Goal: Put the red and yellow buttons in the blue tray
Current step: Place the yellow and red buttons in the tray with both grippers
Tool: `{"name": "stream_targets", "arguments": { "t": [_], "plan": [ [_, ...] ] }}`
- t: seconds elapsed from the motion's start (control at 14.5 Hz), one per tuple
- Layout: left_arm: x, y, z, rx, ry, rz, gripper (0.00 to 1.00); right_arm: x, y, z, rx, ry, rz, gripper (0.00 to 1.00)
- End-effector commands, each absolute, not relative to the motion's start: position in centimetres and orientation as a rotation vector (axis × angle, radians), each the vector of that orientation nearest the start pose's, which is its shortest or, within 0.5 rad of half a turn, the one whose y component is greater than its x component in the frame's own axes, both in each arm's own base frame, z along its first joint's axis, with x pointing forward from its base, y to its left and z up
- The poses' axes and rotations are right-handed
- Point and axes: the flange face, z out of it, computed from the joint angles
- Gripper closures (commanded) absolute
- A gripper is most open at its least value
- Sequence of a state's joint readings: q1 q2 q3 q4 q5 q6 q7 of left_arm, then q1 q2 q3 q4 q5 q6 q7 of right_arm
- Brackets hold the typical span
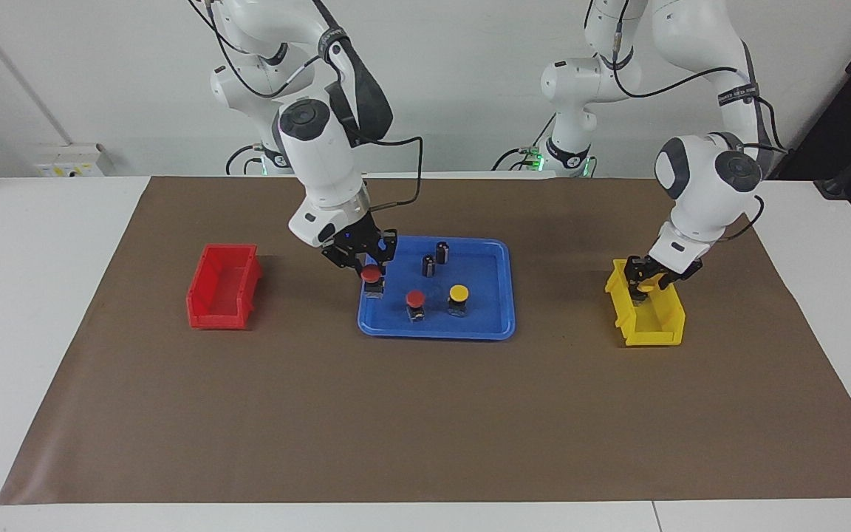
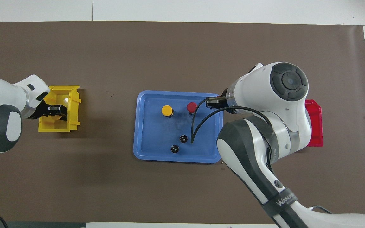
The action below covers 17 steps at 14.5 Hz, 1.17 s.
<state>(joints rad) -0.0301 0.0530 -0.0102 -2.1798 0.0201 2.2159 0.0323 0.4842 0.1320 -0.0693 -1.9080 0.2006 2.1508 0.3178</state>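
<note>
The blue tray (image 1: 484, 325) (image 2: 144, 126) lies mid-table. In it stand a red button (image 1: 415, 298) (image 2: 191, 107) and a yellow button (image 1: 458, 294) (image 2: 167, 110). My right gripper (image 1: 371, 267) is shut on a second red button (image 1: 371, 275) and holds it upright, high over the tray's corner at the right arm's end. In the overhead view the arm hides this button. My left gripper (image 1: 647, 284) (image 2: 55, 110) reaches down into the yellow bin (image 1: 651, 332) (image 2: 57, 126). The second yellow button cannot be made out there.
Two small dark cylinders (image 1: 429, 264) (image 1: 442, 251) stand in the tray on the side nearer the robots, also in the overhead view (image 2: 183, 138) (image 2: 174, 148). A red bin (image 1: 222, 288) (image 2: 315, 126) stands toward the right arm's end. A brown mat (image 1: 425, 414) covers the table.
</note>
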Motion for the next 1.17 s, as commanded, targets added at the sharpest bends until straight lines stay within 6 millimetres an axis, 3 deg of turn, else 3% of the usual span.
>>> {"name": "stream_targets", "arguments": {
  "t": [0.0,0.14,0.34,0.48,0.55,0.76,0.89,1.1],
  "plan": [
    [53.0,-1.6,37.0,-3.115,0.13,-0.012,0.99,55.3,26.0,42.7,-2.934,0.04,-0.05,0.84],
    [54.0,-1.8,38.6,-3.114,0.135,0.005,0.99,55.5,26.2,41.4,-2.945,0.039,-0.027,0.84],
    [56.6,-3.0,46.6,-3.106,0.171,0.059,0.99,55.5,26.9,40.3,-2.959,0.021,-0.022,0.84],
    [57.0,-7.5,47.1,-3.1,0.221,0.08,0.99,55.5,26.8,40.0,-2.964,0.022,-0.012,0.84],
    [56.9,-9.4,47.1,-3.106,0.153,0.049,0.99,55.5,27.0,39.5,-2.967,0.02,-0.007,0.84],
    [55.3,-18.6,46.8,-3.128,-0.008,-0.01,0.98,55.8,27.3,38.2,-2.973,0.013,-0.013,0.84],
    [53.1,-25.9,44.9,-3.136,-0.106,-0.033,0.98,55.9,27.2,37.9,-2.976,0.004,-0.009,0.84],
    [50.0,-34.1,42.4,-3.104,-0.168,-0.017,0.99,56.0,27.5,36.5,-2.983,0.001,-0.001,0.83]
  ]
}}
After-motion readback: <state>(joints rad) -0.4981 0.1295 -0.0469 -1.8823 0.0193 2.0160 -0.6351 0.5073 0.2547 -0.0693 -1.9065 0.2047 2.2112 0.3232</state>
